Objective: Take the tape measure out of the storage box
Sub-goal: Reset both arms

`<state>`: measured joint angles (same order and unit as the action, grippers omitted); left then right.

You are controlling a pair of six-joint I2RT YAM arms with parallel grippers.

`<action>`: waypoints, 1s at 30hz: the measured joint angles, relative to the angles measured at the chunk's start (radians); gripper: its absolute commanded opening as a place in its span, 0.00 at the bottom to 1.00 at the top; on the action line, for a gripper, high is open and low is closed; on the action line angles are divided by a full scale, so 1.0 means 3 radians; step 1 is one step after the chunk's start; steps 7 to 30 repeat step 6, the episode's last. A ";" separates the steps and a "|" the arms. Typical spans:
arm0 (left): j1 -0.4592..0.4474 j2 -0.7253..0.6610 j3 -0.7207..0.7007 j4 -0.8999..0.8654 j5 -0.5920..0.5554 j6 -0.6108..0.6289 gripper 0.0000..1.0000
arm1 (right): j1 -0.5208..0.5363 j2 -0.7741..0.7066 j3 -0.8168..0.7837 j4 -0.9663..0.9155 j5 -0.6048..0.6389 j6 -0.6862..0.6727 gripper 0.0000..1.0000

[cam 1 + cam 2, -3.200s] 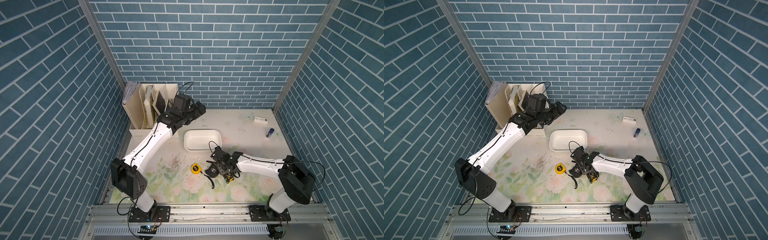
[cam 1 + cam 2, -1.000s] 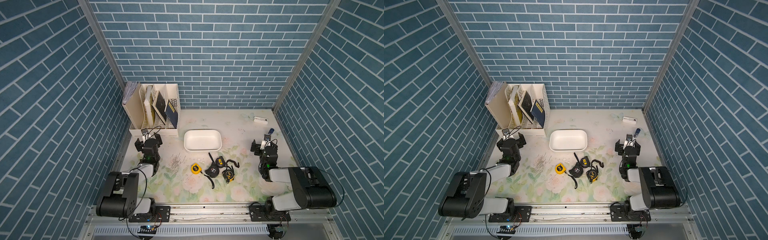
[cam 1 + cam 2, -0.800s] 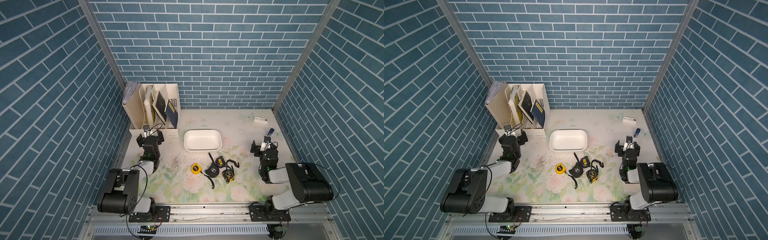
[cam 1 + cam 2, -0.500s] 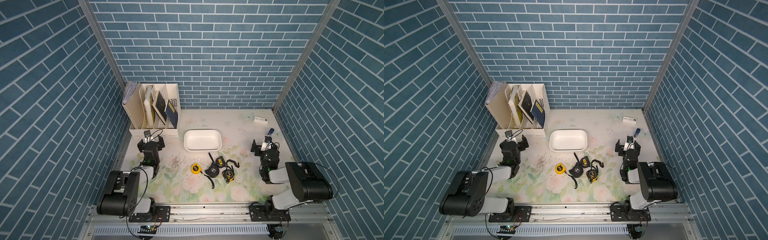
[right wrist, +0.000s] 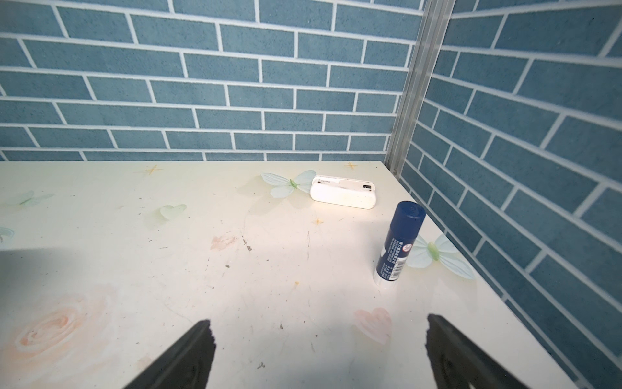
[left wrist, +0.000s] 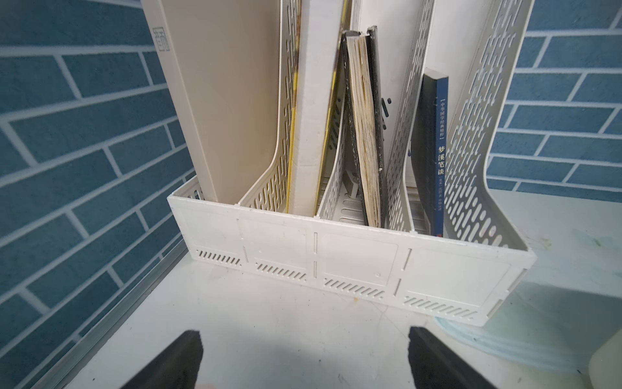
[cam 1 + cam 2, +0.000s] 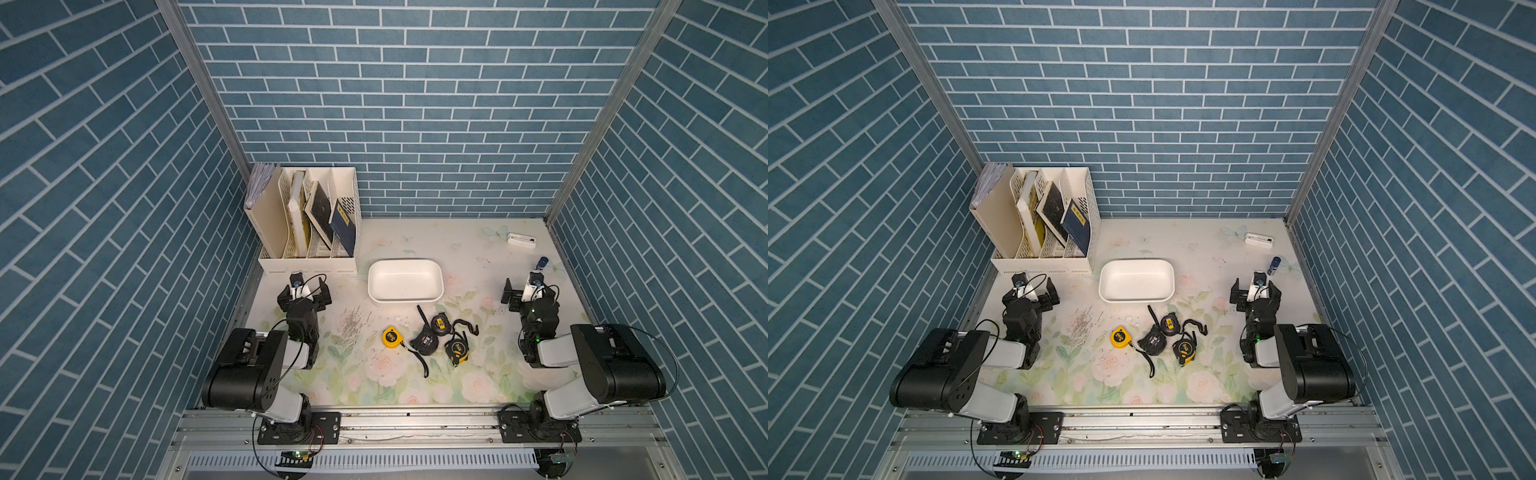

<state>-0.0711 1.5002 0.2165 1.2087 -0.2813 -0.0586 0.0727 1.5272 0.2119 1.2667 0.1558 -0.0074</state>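
L pincer (image 6: 304, 336): jaws spread wide, nothing btwn them, holding nothing. It points at the front wall of the cream perforated file organizer (image 6: 336, 262), near it but apart. The organizer stands at the back-left of the tabletop (image 7: 457, 257) w/ books (image 7: 320, 208) leaning in its slots. A dark-blue book (image 6: 434, 151) is in the end slot nearest the storage box (image 7: 405, 300).

R pincer (image 5: 319, 323): also spread wide, nothing in it. Ahead of it a blue glue stick (image 5: 399, 246) stands upright nr the tabletop's right edge. Beyond that a small white case (image 5: 343, 193) lies flat nr the back corner.

The storage box is a shallow white tub, mid-tabletop, just right of the organizer's front corner, showing only bare white inside. The tape measures all lie outside it on the tabletop, just in front on the robot's side. The yellow tape measure (image 7: 390, 336) is to the left, apart from the rest. Three black tape measures (image 7: 426, 344) cluster to its right, touching or nearly so, w/ black wrist straps (image 7: 419, 361) trailing. Neither pincer touches the box or any tape measure; both are well apart from them.
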 measured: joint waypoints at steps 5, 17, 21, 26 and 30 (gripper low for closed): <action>0.0005 0.0000 0.0000 0.0033 0.0027 0.0000 1.00 | 0.0000 0.0000 0.0000 -0.0001 -0.0001 0.0000 1.00; 0.0005 0.0000 0.0000 0.0033 0.0033 0.0000 1.00 | 0.0000 0.0000 0.0000 -0.0001 -0.0003 0.0000 1.00; 0.0005 0.0000 0.0000 0.0033 0.0033 0.0000 1.00 | 0.0000 0.0000 0.0000 -0.0001 -0.0003 0.0000 1.00; 0.0005 0.0000 0.0000 0.0033 0.0033 0.0000 1.00 | 0.0000 0.0000 0.0000 -0.0001 -0.0003 0.0000 1.00; 0.0005 0.0000 0.0000 0.0033 0.0033 0.0000 1.00 | 0.0000 0.0000 0.0000 -0.0001 -0.0003 0.0000 1.00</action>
